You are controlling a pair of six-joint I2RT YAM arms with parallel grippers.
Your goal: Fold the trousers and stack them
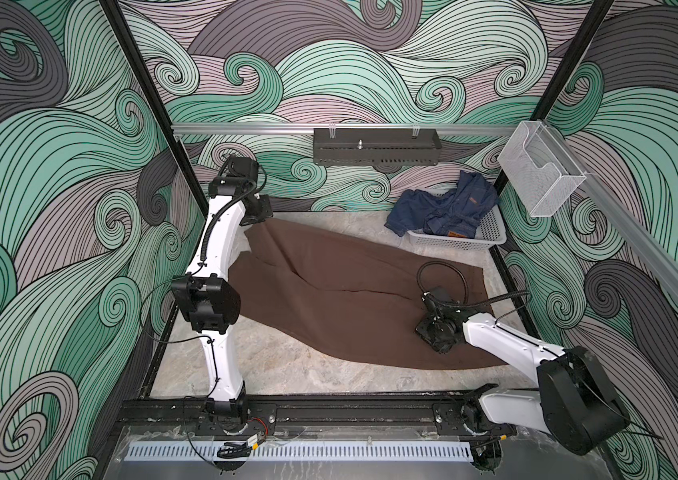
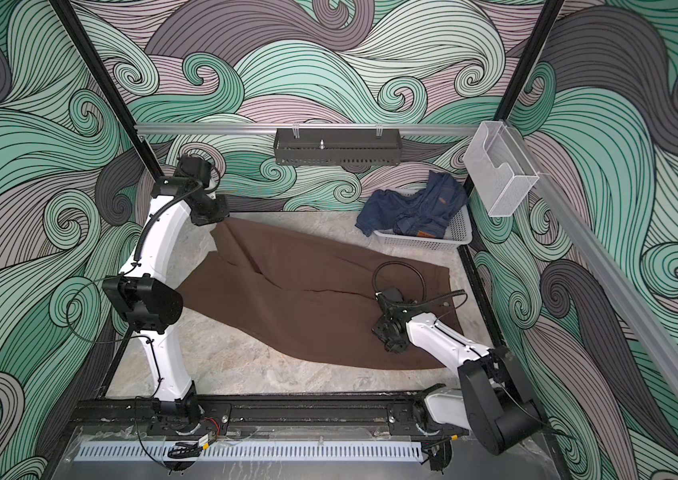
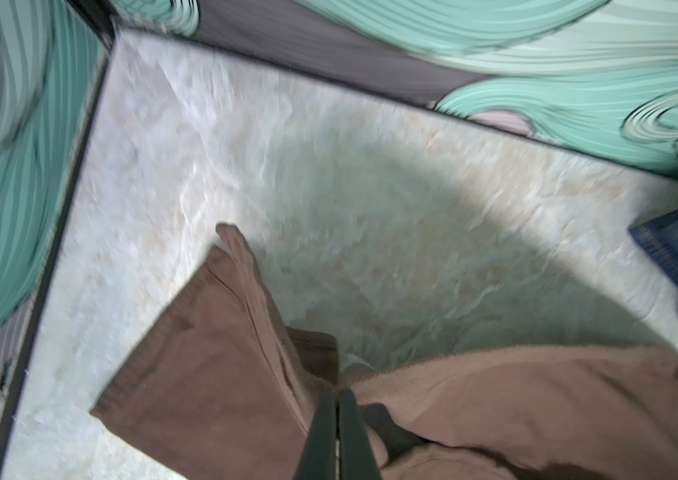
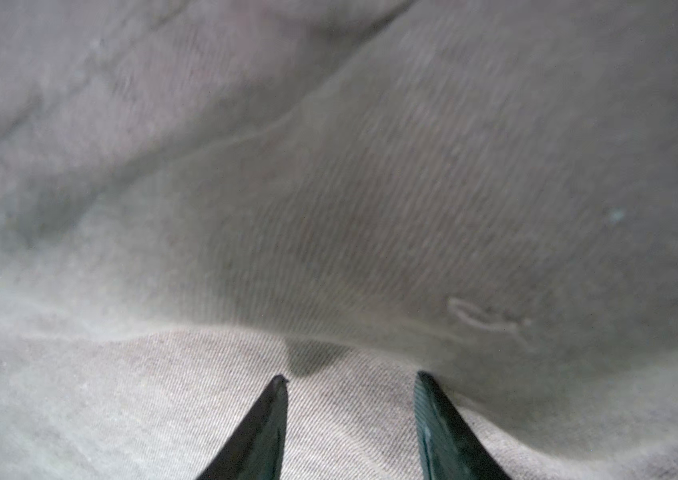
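Trousers (image 1: 350, 299), dark brown, soft matte cloth, one pair: spread across the table (image 1: 287, 374) from 10 o'clock to 4 o'clock, the two legs parting toward 9 o'clock, creases running along the middle, no fold made yet. Left gripper (image 3: 336, 395), at the 10 o'clock corner: jaws closed tight on a small pinch of brown cloth at a leg end, that end raised slightly off the table. Right gripper (image 4: 352, 382), over the wide end near 4 o'clock: jaws apart at a middling width, tips down at the cloth, nothing between them. Hazards, as judged: the left pinch is slight and the soft cloth may slide out under a pull; only one leg is held, so a carry-over could drag it alone and leave a skewed fold; the right jaws may gather one layer only, or a thick bunch, at a ridge lying just ahead of them; the right arm's cable loop hangs over the cloth and could catch it. Basket (image 1: 491, 232), white, at 1 o'clock: dark blue denim garments (image 1: 445, 208) heaped inside, one trailing over the rim onto the table, near the trousers' far edge and liable to be swept along. Black tray (image 1: 374, 151), on the rear rail at 12 o'clock: a small metal pin shows inside. Clear bin (image 1: 537, 174), on the side rail at 2 o'clock: nothing shows inside.
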